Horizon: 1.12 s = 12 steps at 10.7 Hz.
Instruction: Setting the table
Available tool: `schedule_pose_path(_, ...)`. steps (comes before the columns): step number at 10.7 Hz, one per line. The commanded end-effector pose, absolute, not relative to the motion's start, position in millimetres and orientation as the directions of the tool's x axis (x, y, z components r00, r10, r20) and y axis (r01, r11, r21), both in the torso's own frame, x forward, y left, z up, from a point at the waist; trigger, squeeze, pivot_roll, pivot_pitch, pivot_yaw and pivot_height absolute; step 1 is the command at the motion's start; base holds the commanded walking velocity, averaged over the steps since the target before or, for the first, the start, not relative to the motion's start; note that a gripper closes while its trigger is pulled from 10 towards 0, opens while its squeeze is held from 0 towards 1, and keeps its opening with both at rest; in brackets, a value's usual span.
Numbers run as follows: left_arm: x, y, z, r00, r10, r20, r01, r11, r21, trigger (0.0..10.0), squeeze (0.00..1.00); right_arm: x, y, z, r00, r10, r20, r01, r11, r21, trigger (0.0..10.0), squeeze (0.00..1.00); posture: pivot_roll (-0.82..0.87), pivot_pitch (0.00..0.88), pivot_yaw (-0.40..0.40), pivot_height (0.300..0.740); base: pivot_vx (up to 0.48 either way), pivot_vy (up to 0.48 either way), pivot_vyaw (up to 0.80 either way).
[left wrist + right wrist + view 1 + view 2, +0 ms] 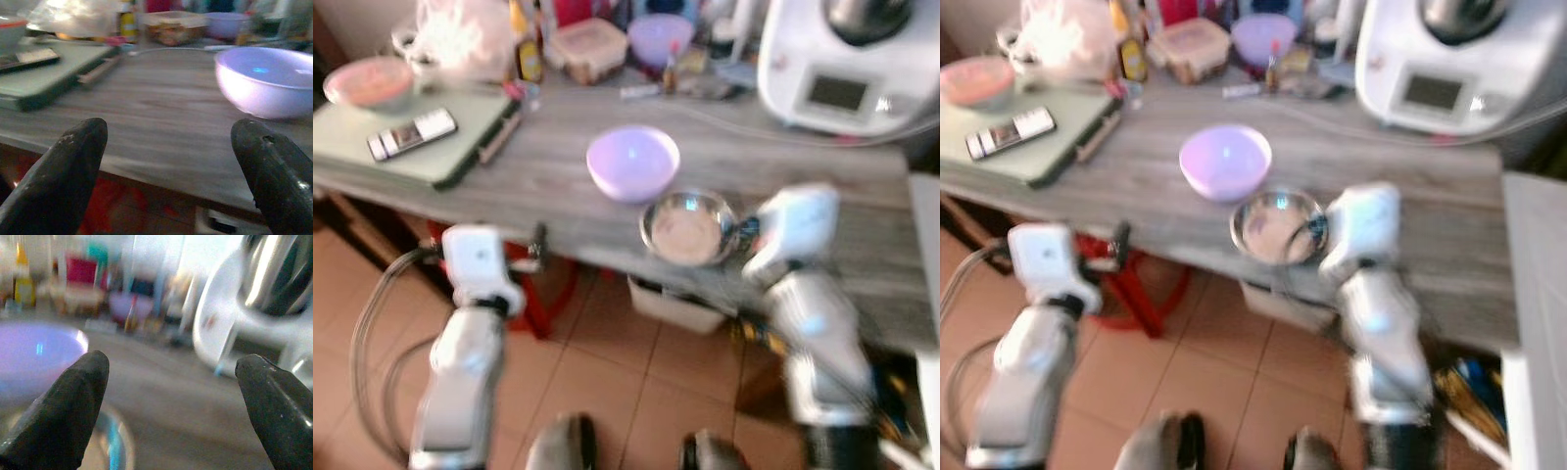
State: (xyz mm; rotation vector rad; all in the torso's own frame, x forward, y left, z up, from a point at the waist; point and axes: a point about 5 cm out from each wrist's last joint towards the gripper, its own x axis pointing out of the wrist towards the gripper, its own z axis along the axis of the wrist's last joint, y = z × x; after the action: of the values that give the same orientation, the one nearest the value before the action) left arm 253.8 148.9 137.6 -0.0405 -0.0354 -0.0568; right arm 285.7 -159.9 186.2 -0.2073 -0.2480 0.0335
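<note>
A lilac plastic bowl (632, 162) stands in the middle of the grey wooden table (548, 196). Just in front of it, near the table's front edge, sits a small steel bowl (687, 230). My right gripper (171, 377) is open, level with the tabletop. It hovers at the steel bowl's right side, whose rim (115, 445) lies beneath the fingers. My left gripper (171, 142) is also open and holds nothing. It hangs just off the table's front edge, left of both bowls, with the lilac bowl (266, 81) ahead of it.
A white kitchen machine (847, 64) fills the table's back right. At the left lies a green board (372, 122) with a phone (411, 132) and a pink bowl (369, 83). Bottles, a food box (592, 47) and another lilac bowl (661, 37) crowd the back. A red stool (543, 284) stands under the table.
</note>
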Motion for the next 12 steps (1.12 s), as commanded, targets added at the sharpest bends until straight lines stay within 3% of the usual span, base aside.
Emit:
schedule_pose_path(1,251,154,134,0.999,-0.038,0.024,0.039,0.999,-0.036,10.0,0.0,283,-154,193,0.958,0.067,0.28,-0.007,0.977,-0.211,10.0,0.0,0.03,0.039,0.047,0.74,-0.274,0.0,0.0)
schedule_pose_path(3,254,156,134,0.999,-0.031,0.031,0.032,0.999,-0.036,10.0,0.0,278,-151,206,0.931,0.072,0.359,0.019,0.97,-0.243,10.0,0.0,0.03,0.039,0.044,0.74,-0.403,0.0,0.0)
schedule_pose_path(5,254,156,131,0.999,-0.027,0.027,0.028,0.999,-0.034,10.0,0.0,278,-150,195,0.944,0.063,0.323,0.011,0.975,-0.222,10.0,0.0,0.03,0.038,0.046,0.74,-0.306,0.0,0.0)
schedule_pose_path(8,249,158,130,0.999,-0.03,0.027,0.031,0.999,-0.03,10.0,0.0,276,-152,180,0.965,0.039,0.26,0.009,0.983,-0.182,10.0,0.0,0.04,0.048,0.053,0.74,0.0,0.0,0.0)
schedule_pose_path(9,244,157,129,0.997,-0.07,0.031,0.07,0.997,-0.027,10.0,0.0,275,-150,169,0.979,0.029,0.202,0.001,0.989,-0.149,10.0,0.0,0.04,0.04,0.058,0.74,0.0,0.0,-0.8)
schedule_pose_path(12,243,149,126,0.992,-0.121,0.023,0.122,0.991,-0.053,10.0,0.0,279,-152,161,0.985,0.015,0.173,0.009,0.991,-0.133,10.0,0.0,0.04,0.041,0.072,0.74,0.0,-0.467,-0.8)
